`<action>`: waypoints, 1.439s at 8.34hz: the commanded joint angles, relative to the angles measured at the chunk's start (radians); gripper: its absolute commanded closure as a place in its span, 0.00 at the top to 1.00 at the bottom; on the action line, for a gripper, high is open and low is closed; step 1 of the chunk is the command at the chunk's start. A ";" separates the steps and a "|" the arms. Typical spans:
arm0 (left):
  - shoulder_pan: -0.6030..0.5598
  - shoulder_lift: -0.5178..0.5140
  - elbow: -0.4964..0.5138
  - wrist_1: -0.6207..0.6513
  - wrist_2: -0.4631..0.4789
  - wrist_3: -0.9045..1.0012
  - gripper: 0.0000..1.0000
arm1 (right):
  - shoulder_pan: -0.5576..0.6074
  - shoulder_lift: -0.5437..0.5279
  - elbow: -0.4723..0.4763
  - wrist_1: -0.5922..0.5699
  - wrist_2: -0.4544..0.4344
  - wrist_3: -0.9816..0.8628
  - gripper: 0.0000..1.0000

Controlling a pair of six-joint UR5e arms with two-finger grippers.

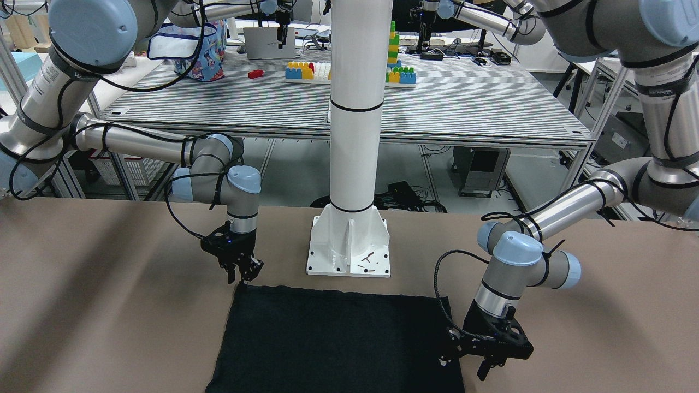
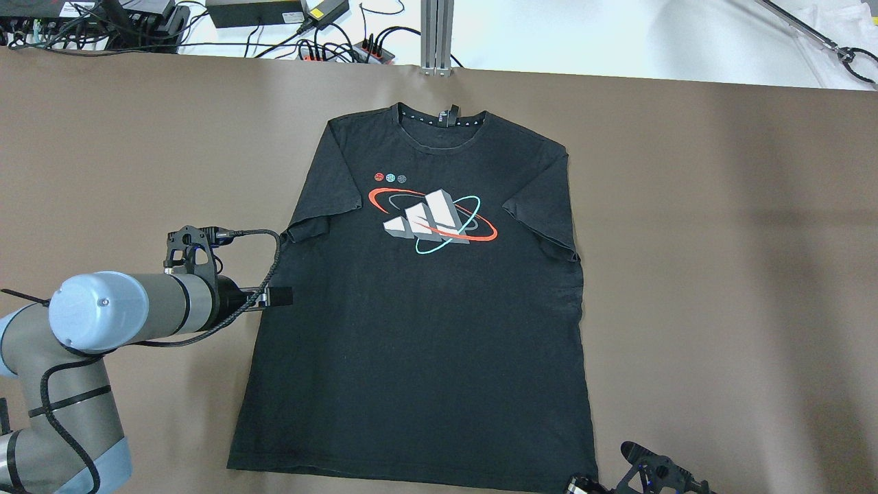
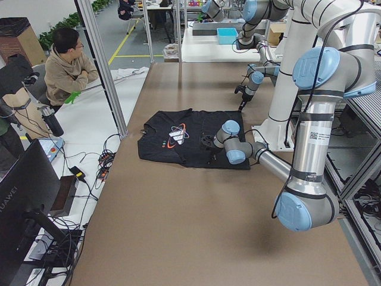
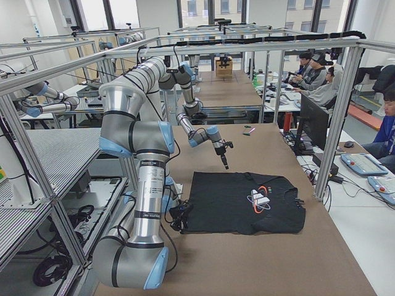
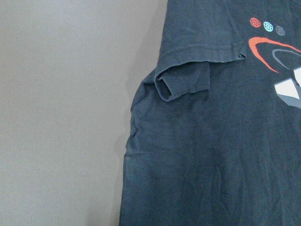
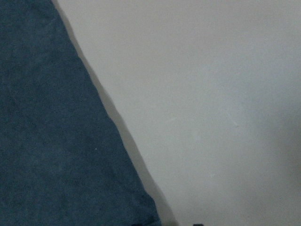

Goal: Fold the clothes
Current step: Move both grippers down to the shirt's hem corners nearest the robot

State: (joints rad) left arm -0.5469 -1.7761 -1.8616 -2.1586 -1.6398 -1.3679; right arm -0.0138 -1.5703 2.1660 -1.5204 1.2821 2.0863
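Observation:
A black T-shirt (image 2: 418, 329) with a red, white and teal print on the chest lies spread flat, face up, on the brown table, its collar at the far edge. It also shows in the front view (image 1: 333, 338). My left gripper (image 2: 278, 296) hovers over the shirt's left side edge, below the left sleeve (image 5: 188, 80); its jaws look open and empty. My right gripper (image 1: 243, 275) stands just above the hem's right corner (image 6: 141, 207), fingers apart and holding nothing.
The white pillar's base plate (image 1: 349, 262) stands just behind the hem. Cables and power strips (image 2: 329, 48) lie past the table's far edge, beside an aluminium post (image 2: 437, 34). A seated person (image 3: 68, 65) is off the table's far side.

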 commanded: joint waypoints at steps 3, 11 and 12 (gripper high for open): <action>0.008 0.000 -0.002 0.000 0.005 -0.002 0.99 | 0.006 0.003 0.005 0.002 0.002 -0.018 0.00; 0.523 0.309 -0.203 -0.001 0.461 -0.437 0.68 | 0.017 -0.007 0.058 0.017 0.005 -0.046 0.00; 0.562 0.314 -0.205 -0.001 0.489 -0.469 0.65 | 0.017 -0.007 0.060 0.017 0.005 -0.046 0.00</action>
State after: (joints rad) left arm -0.0686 -1.4858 -2.0667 -2.1599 -1.2126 -1.7753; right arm 0.0031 -1.5781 2.2257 -1.5035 1.2871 2.0418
